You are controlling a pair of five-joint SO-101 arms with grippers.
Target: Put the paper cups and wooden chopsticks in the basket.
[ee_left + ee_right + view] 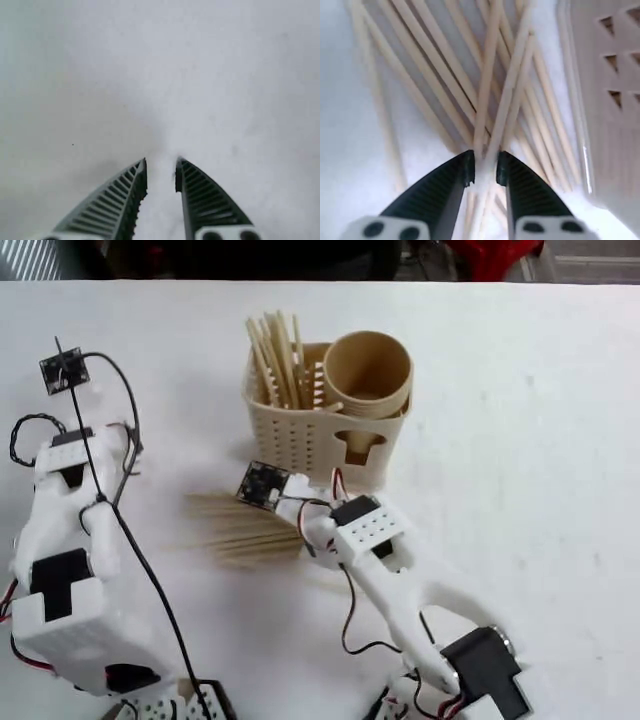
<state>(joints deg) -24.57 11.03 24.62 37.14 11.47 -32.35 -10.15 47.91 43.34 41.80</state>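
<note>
Wooden chopsticks [490,95] lie fanned beside the basket [612,100], a couple pinched in the narrowly closed right tool [485,169].

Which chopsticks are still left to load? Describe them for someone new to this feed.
Start at the cream perforated basket mid-table. On the tabletop in front of it, toward the arms, lies a loose chopstick pile beneath the right gripper. Unlike the upright chopsticks in the basket, these lie flat and fanned.

A white table [540,440] spread across the whole scene. Beyond its far edge lay a dark strip [250,258], with something red [495,252] at the far right.
</note>
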